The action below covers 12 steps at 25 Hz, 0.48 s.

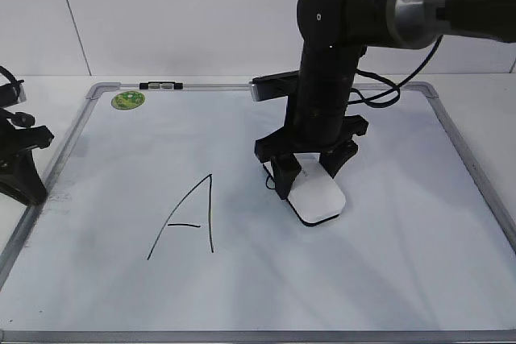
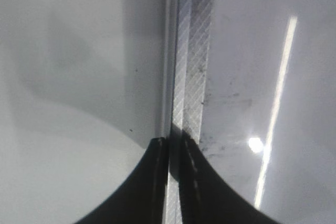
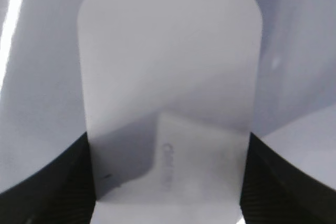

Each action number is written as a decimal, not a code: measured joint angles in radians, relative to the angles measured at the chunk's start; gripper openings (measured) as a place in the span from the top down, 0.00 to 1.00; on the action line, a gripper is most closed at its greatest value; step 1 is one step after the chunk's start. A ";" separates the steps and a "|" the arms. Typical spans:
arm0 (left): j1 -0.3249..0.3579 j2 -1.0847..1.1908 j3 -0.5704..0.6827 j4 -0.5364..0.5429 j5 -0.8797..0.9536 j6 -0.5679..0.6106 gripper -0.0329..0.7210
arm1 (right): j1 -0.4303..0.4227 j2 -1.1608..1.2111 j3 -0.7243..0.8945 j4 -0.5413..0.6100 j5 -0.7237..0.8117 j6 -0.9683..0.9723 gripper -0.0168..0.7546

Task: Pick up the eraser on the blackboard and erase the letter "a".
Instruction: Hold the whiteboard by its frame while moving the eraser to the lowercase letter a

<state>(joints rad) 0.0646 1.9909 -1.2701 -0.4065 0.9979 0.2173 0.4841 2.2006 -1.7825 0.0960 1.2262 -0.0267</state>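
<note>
The white eraser (image 1: 318, 197) lies flat on the blackboard (image 1: 387, 263), right of centre. My right gripper (image 1: 310, 176) comes down from above and is shut on the eraser's far end, one finger on each long side. The right wrist view shows the eraser (image 3: 168, 66) filling the space between the jaws (image 3: 168, 182), with faint grey lettering on top. A thin dark cable (image 1: 268, 176) shows beside the left finger. My left gripper (image 1: 24, 168) is shut and empty over the board's left frame (image 2: 191, 51).
A large capital "A" (image 1: 189, 219) is drawn left of centre. A round green sticker (image 1: 127, 101) and a small black-and-white clip (image 1: 160, 84) sit at the board's top left. The right arm's cable hangs above the board's upper right.
</note>
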 joint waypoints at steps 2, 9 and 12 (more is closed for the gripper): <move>0.000 0.000 0.000 0.000 0.000 0.000 0.91 | 0.000 0.002 0.000 0.020 0.000 -0.009 0.29; 0.000 0.000 0.000 0.000 0.000 0.000 0.91 | 0.002 0.006 -0.003 0.064 0.000 -0.027 0.29; 0.000 0.000 0.000 0.000 0.000 0.000 0.91 | 0.011 0.007 -0.005 0.065 0.000 -0.032 0.29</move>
<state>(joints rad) 0.0646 1.9909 -1.2701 -0.4065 0.9979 0.2173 0.4952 2.2075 -1.7875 0.1612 1.2262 -0.0585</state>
